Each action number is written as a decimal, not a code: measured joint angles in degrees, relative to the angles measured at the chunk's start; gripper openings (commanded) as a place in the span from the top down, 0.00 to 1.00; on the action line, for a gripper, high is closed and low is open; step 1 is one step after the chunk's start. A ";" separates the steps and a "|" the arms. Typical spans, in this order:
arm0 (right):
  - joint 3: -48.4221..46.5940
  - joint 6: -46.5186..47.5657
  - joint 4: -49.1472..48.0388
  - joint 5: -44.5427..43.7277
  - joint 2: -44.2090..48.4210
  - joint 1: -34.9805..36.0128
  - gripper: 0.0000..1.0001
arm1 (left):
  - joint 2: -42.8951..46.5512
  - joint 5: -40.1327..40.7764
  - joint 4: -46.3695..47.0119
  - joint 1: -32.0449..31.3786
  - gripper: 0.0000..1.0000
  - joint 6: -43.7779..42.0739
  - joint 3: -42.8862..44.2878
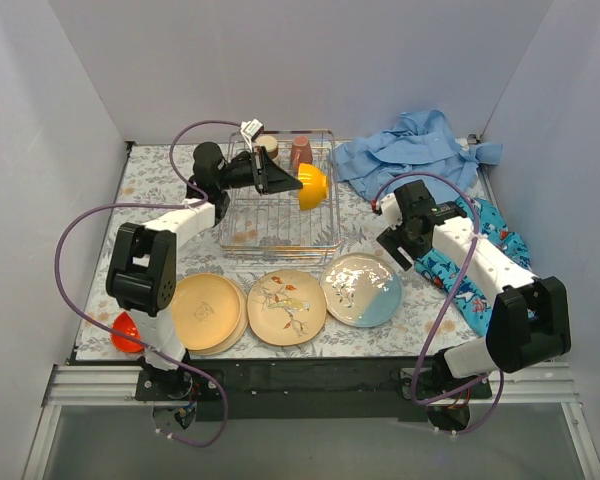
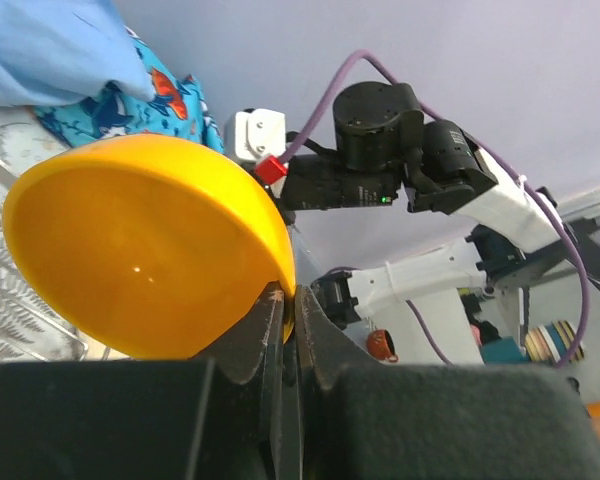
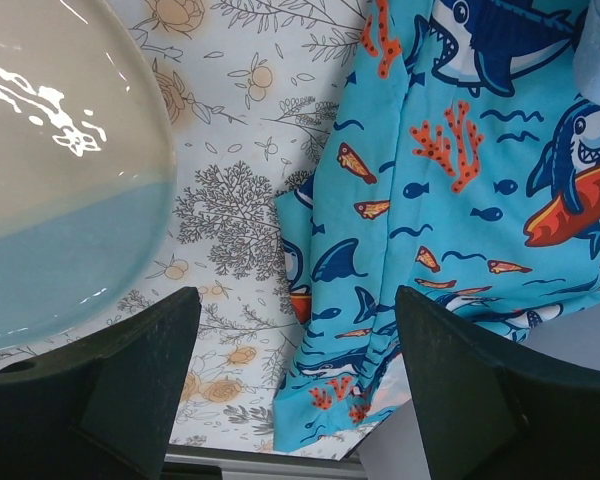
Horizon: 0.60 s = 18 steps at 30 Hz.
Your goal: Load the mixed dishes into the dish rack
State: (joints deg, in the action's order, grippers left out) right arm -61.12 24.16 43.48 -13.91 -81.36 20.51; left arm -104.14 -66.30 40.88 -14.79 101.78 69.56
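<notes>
At the tip of my left tool [image 2: 286, 300], clamped on only the rim of the bowl [image 2: 145, 245] above the rack [image 1: 278, 232], that thin hold may let it twist loose.

Plain pale walls [image 1: 310, 60] rise beyond the left end effector [image 1: 292, 182] and to either side, boxing in a worktop [image 1: 160, 180] covered with grey floral print, an aluminium rail [image 1: 80, 384] along its near edge.

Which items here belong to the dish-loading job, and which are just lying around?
Job: wire rack, yellow bowl, tan cup, brown cup, tan plates, floral plate, cream-and-blue plate, red bowl.
Lying about: light blue shirt, shark-print cloth.
</notes>
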 measured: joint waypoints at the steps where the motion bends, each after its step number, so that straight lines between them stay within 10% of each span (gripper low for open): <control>1: 0.09 0.00 0.04 -0.13 0.00 -0.02 0.14 | -0.52 -0.11 1.79 -0.61 1.00 1.33 0.07; 18: -2.47 -0.02 0.04 -1.16 -3.76 -0.15 0.14 | -11.87 7.72 -16.00 -2.19 1.00 -3.67 8.52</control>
State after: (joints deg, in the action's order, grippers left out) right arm -63.59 24.14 43.53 -15.07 -85.12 20.36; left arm -116.01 -58.59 24.88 -16.97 98.10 78.08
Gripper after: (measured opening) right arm 0.861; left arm 0.035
